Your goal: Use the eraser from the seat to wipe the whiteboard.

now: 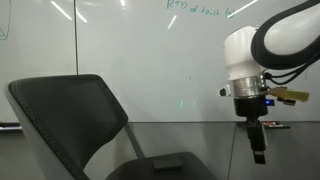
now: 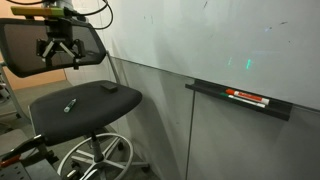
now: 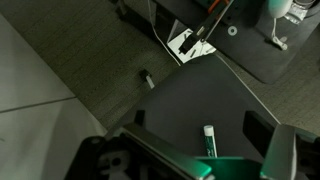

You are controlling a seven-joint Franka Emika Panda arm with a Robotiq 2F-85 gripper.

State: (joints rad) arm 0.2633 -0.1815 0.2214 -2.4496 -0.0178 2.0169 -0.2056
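The arm (image 1: 288,35) points its hand (image 2: 60,56) straight down, jaws wide apart, empty.

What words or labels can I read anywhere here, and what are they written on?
No text here can be read with any certainty.
Green handwriting along the top of the whiteboard: too blurred to read.
Labels on the red markers on the ledge: too small to read.
Marker lying on the seat: no legible print.
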